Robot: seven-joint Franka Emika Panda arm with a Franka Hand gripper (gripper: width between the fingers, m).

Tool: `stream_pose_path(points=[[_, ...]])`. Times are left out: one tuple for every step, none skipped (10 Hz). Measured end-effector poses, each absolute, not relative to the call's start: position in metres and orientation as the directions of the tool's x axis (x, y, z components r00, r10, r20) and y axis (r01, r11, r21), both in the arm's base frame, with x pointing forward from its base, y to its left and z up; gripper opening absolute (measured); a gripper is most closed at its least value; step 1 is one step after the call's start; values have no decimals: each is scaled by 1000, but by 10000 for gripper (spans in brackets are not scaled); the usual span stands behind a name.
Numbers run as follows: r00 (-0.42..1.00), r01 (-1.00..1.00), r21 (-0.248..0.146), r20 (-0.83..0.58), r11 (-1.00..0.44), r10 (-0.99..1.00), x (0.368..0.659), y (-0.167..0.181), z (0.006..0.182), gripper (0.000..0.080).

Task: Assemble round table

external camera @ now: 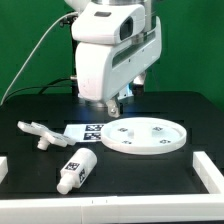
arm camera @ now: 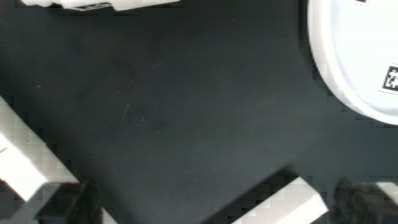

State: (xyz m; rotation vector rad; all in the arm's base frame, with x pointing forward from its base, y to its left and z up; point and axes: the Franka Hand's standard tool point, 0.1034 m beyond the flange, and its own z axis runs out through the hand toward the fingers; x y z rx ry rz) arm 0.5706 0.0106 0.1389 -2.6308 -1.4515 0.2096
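Three loose white parts of the round table lie on the black worktop (external camera: 50, 112). The large rimmed disc (external camera: 146, 137) lies flat toward the exterior view's right. The short cylindrical leg (external camera: 75, 172) lies on its side nearer the front edge. The small branched foot piece (external camera: 38, 133) lies toward the exterior view's left, well apart from the disc. The marker board (external camera: 92, 130) lies between the foot piece and the disc. The hand (external camera: 116, 101) hangs above the worktop, on the disc's near side by the right-hand white frame bar, touching no part. In the wrist view its two dark fingers (arm camera: 50, 203) stand apart, with bare worktop and a piece of the white frame between them. The disc's curved rim shows off to one side, clear of both fingers.
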Motion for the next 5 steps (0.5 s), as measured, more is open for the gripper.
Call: stream_pose_path(points=[[528,829,-180,-59,-529,847,571,11,139,649],[528,829,-180,-59,-529,847,571,11,139,649],[527,829,-180,-59,-529,848,571,10,139,649],[527,830,-179,-60,-529,848,570,10,139,649],[535,826,-173,-59,-537,843,571,10,139,649]])
